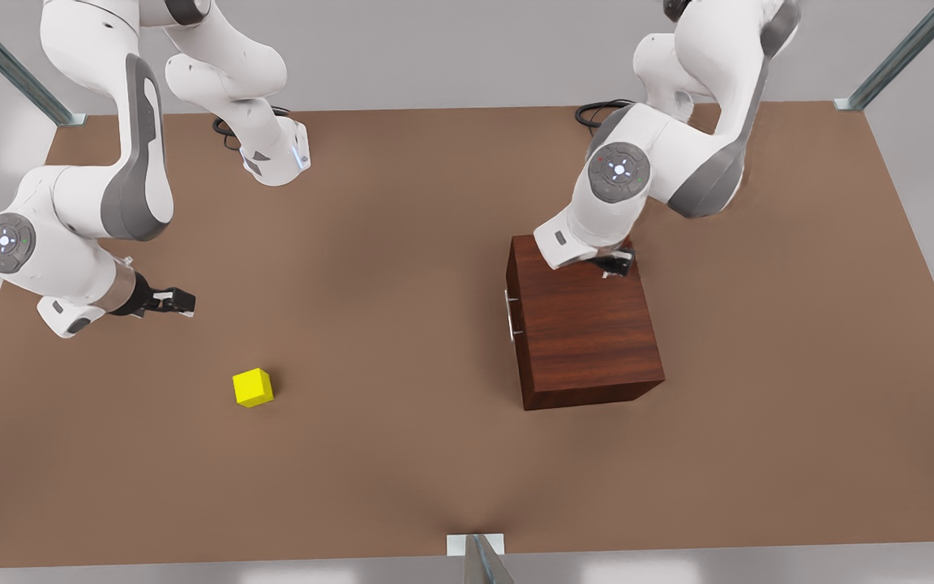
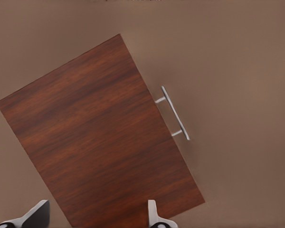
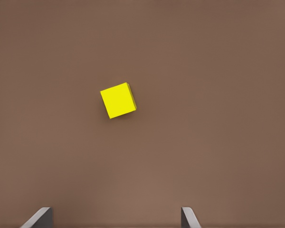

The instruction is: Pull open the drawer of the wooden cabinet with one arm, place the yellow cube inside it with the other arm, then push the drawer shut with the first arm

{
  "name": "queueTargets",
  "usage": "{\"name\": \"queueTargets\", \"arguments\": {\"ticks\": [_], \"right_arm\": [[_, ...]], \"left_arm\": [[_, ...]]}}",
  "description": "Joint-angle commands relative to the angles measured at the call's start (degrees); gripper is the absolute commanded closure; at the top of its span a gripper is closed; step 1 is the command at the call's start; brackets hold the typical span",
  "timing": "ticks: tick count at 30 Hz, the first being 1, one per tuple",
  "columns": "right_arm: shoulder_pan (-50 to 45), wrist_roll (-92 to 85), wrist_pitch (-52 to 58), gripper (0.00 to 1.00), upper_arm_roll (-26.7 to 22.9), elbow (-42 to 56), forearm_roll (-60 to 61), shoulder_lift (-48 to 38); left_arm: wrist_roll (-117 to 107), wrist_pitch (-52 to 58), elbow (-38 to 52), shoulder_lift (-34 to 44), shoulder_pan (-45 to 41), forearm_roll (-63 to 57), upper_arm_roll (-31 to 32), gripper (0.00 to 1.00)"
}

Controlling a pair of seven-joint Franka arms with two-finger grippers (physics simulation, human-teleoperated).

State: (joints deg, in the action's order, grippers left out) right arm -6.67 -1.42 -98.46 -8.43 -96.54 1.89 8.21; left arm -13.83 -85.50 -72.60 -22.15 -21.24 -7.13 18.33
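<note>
The wooden cabinet (image 1: 584,324) (image 2: 95,137) stands right of the table's middle in the front view. Its drawer is shut flush, and the silver bar handle (image 1: 509,315) (image 2: 175,113) faces the front view's left. My left gripper (image 1: 617,264) (image 2: 95,216) hovers open above the cabinet's far top edge, touching nothing. The yellow cube (image 1: 253,387) (image 3: 118,100) lies on the table at the front view's left. My right gripper (image 1: 183,302) (image 3: 115,217) hangs open above the table, apart from the cube and a little farther back and left of it.
The brown table (image 1: 402,268) spreads wide between the cube and the cabinet. Both arm bases (image 1: 276,158) stand along the far edge. Metal frame posts (image 1: 479,560) sit at the corners and at the near edge's middle.
</note>
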Motion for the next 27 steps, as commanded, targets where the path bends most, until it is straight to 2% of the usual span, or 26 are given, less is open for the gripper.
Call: {"name": "queueTargets", "arguments": {"ticks": [1,3,5,7,16,22,27], "right_arm": [[-0.01,-0.07,0.02,0.0,-0.01,0.04,0.04,-0.03],[-0.01,-0.07,0.02,0.0,-0.01,0.04,0.04,-0.03],[-0.01,-0.07,0.02,0.0,-0.01,0.04,0.04,-0.03],[-0.01,-0.07,0.02,0.0,-0.09,0.04,0.04,-0.03],[-0.01,-0.07,0.02,0.0,-0.09,0.57,0.04,0.41],[-0.01,-0.51,0.02,0.0,-0.18,0.65,0.22,0.41],[-0.01,-0.77,0.11,0.0,0.08,1.71,1.98,3.66]], "left_arm": [[-33.8,-4.41,2.81,-4.38,-4.86,-4.46,-0.05,0.0],[-34.07,-6.97,1.85,-6.94,-8.2,-8.06,0.04,0.0],[-49.53,-8.55,7.99,-14.22,-11.81,-13.78,-0.49,0.0],[-53.58,-9.25,9.32,-17.31,-12.34,-13.78,-0.49,0.0],[-55.07,-12.33,7.82,-21.44,-12.07,-13.96,-0.93,0.0],[-56.92,-14.26,8.09,-23.37,-14.53,-22.48,-0.93,0.0],[-55.6,-14.88,8.09,-25.13,-14.97,-24.77,-0.93,0.0]]}}
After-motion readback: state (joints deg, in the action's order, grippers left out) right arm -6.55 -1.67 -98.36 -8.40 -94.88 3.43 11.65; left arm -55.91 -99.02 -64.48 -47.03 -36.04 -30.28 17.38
